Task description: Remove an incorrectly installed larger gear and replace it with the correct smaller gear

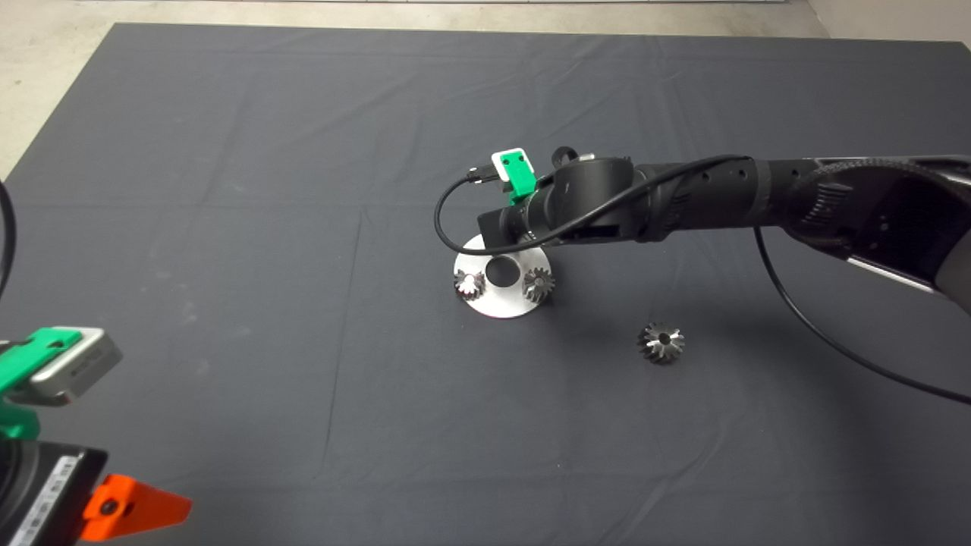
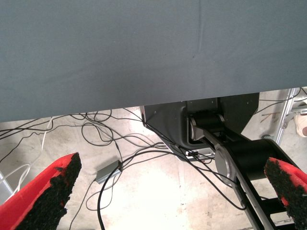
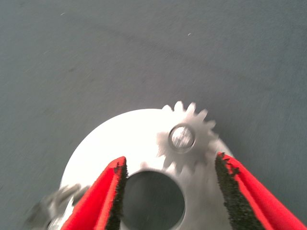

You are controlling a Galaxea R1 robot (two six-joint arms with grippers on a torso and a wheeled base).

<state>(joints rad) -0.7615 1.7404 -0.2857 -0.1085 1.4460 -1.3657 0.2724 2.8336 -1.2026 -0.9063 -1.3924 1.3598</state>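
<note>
Although the right arm hid the far edge of the round plate [image 1: 502, 305] from above, we judged the swap nearly finished. The larger gear [image 1: 661, 342] lay loose on the mat [image 1: 227, 227], well apart from the plate. At the wrist, the right gripper [image 3: 170, 158] stood partly open, its pads either side of the smaller gear [image 3: 184, 139], which sat on a peg beside the plate's centre hole. What remained, we thought, was pulling the arm clear. The left gripper [image 2: 170, 165] waited at the mat's near corner, fingers spread wide.
</note>
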